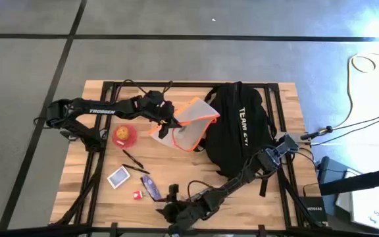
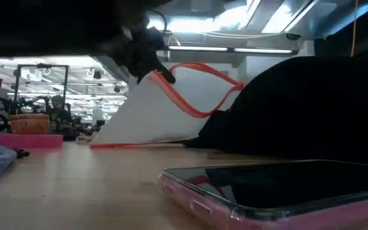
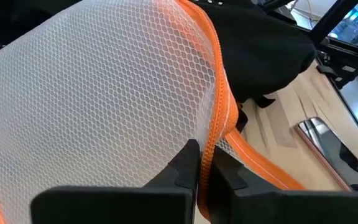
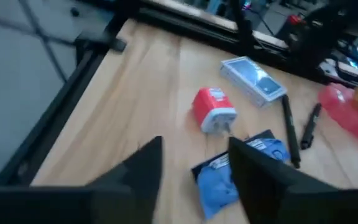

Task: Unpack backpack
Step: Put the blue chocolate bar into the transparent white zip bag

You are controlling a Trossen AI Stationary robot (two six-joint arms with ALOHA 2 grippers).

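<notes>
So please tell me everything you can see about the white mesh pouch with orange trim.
The mesh pouch looks like white honeycomb netting edged with an orange zipper band. It lies beside the black backpack, one end lifted off the wooden table, tilted. The left gripper is shut on its orange edge.

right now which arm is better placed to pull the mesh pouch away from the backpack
Left. Its gripper is shut on the mesh pouch's orange zipper edge beside the backpack; the right gripper is open, off by the table's near edge.

One backpack, one mesh pouch, two pens, one card deck, one phone.
</notes>
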